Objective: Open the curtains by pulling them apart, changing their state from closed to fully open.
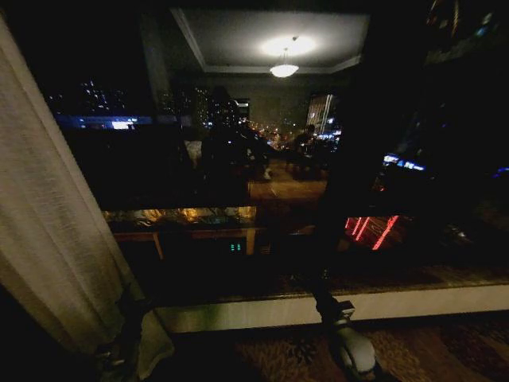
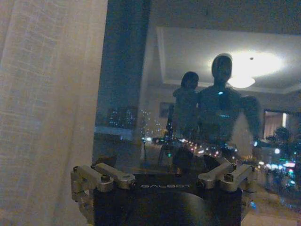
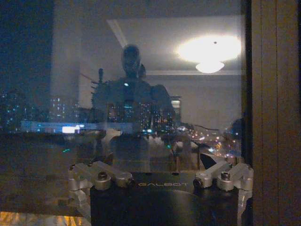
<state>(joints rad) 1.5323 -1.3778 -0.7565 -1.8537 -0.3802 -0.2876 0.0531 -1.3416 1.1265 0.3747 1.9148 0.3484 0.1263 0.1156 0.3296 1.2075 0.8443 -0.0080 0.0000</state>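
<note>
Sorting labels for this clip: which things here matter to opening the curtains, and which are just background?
Job:
- sheer curtain, gathered at the left
- left end effector, beside the curtain
- right end effector, facing the glass

Background:
- window glass
- window sill
- patterned carpet

Left arm is reaching low on the robot's left, its left gripper (image 1: 119,350) sitting near the bottom edge of the head view. The linkages are showing splayed wide in the left wrist view (image 2: 164,181), and the jaws are fully open. Right arm is stretching forward low at centre-right, right gripper (image 1: 334,306) pointing ahead, jaws also fully open.
</note>
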